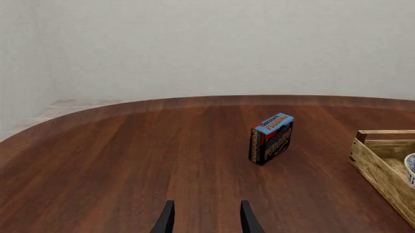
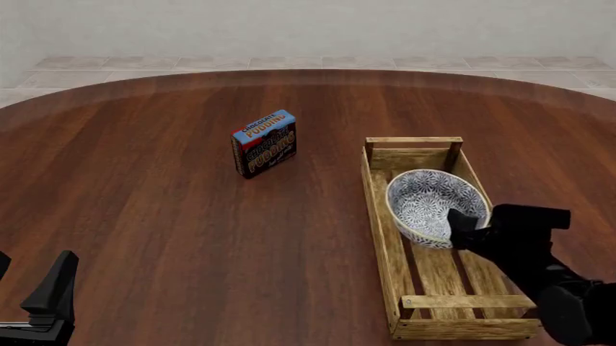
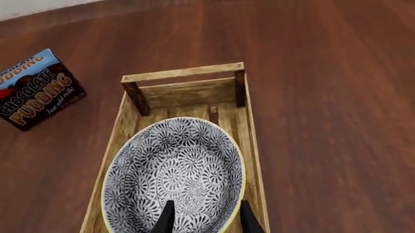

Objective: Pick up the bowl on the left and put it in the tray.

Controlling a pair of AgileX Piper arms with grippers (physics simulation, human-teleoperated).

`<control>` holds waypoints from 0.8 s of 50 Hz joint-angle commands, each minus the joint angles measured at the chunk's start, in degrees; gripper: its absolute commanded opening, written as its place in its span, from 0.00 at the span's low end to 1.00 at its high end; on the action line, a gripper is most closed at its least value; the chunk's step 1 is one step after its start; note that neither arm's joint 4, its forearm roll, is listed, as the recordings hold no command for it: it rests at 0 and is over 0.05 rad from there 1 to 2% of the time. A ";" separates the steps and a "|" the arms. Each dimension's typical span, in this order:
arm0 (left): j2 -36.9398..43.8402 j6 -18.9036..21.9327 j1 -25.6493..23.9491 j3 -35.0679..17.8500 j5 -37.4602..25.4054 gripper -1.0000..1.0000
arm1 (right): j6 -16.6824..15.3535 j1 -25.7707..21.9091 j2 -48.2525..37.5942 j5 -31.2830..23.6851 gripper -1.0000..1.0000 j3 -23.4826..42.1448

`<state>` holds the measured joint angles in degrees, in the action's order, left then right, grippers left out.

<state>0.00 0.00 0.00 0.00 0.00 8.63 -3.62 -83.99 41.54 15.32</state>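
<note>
The bowl [image 2: 430, 200], white with a dense dark-blue pattern, rests in the far half of the tray [image 2: 379, 223], a long light-wood slatted crate right of centre. My right gripper [image 2: 458, 220] stands open at the bowl's near rim. In the right wrist view the bowl [image 3: 175, 170] fills the tray [image 3: 181, 73], and the right gripper [image 3: 207, 219] straddles the rim with one finger inside. My left gripper [image 2: 34, 277] is open and holds nothing at the table's near left. In the left wrist view the left gripper [image 1: 206, 219] points over bare wood, with the tray [image 1: 376, 167] and a sliver of the bowl [image 1: 411, 170] at the frame edge.
A small chocolate pudding box [image 2: 264, 143] stands upright on the table left of the tray's far end, also seen as the pudding box [image 1: 271, 138] and the pudding box [image 3: 36, 90]. The round brown table [image 2: 173, 216] ends at a tiled floor beyond.
</note>
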 commanded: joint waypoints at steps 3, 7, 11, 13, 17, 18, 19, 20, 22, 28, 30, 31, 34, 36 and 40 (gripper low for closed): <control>0.00 0.00 0.00 0.00 0.00 1.00 | -1.90 0.47 4.97 -2.00 1.00 -0.67; 0.00 0.00 0.00 0.00 0.00 1.00 | -2.17 0.41 6.55 -2.88 1.00 -0.86; 0.00 0.00 0.00 0.00 0.00 1.00 | -2.48 0.33 7.97 -3.69 1.00 -0.91; 0.00 0.00 0.00 0.00 0.00 1.00 | -2.94 0.42 8.60 -3.89 1.00 -1.01; 0.00 0.00 0.00 0.00 0.00 1.00 | -2.88 0.16 9.71 -4.67 1.00 -1.06; 0.00 0.00 0.00 0.00 0.00 1.00 | -2.81 0.13 9.76 -4.79 1.00 -1.05; 0.00 0.00 0.00 0.00 0.00 1.00 | -2.88 0.11 9.94 -4.87 1.00 -1.07; 0.00 0.00 0.00 0.00 0.00 1.00 | -3.04 0.08 10.48 -5.10 1.00 -1.13; 0.00 0.00 0.00 0.00 0.00 1.00 | -3.11 0.10 11.00 -5.56 1.00 -1.07; 0.00 0.00 0.00 0.00 0.00 1.00 | -3.43 -0.08 12.97 -6.85 1.00 -1.08; 0.00 0.00 0.00 0.00 0.00 1.00 | -3.56 -0.11 13.73 -7.31 1.00 -1.07; 0.00 0.00 0.00 0.00 0.00 1.00 | -3.63 -0.07 14.04 -7.49 1.00 -1.09; 0.00 0.00 0.00 0.00 0.00 1.00 | -3.57 -0.19 14.62 -8.06 1.00 -0.99; 0.00 0.00 0.00 0.00 0.00 1.00 | -3.70 -0.34 15.29 -8.51 1.00 -0.96; 0.00 0.00 0.00 0.00 0.00 1.00 | -3.86 -0.37 16.60 -9.44 1.00 -0.90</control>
<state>0.00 0.00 0.00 0.00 0.00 5.17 -3.78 -70.28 34.09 14.35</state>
